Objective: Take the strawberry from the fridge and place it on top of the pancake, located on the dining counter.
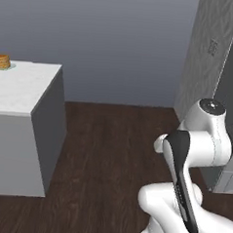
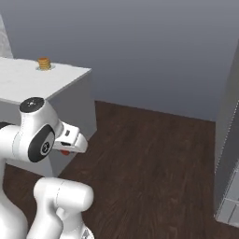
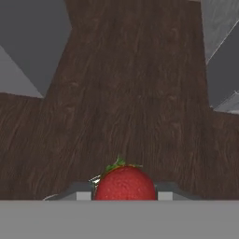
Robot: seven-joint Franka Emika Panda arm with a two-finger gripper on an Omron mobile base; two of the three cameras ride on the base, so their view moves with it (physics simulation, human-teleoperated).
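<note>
The strawberry (image 3: 124,183), red with a small green leaf cap, sits between the two fingertips of my gripper (image 3: 123,192), which is shut on it above dark wood floor. From the right base camera the gripper (image 2: 68,148) hangs folded close to the arm, a bit of the red strawberry (image 2: 65,152) showing beneath it. The pancake (image 1: 2,61) (image 2: 44,63) is a small golden stack far back on the dining counter (image 1: 27,86) (image 2: 28,79), well away from the gripper. The fridge (image 1: 210,51) (image 2: 228,149) stands at the right.
Dark wood floor (image 1: 116,152) stretches between the dining counter and the fridge. A plain grey wall (image 2: 154,46) closes the back. The counter's grey side (image 1: 51,129) drops to the floor near the arm.
</note>
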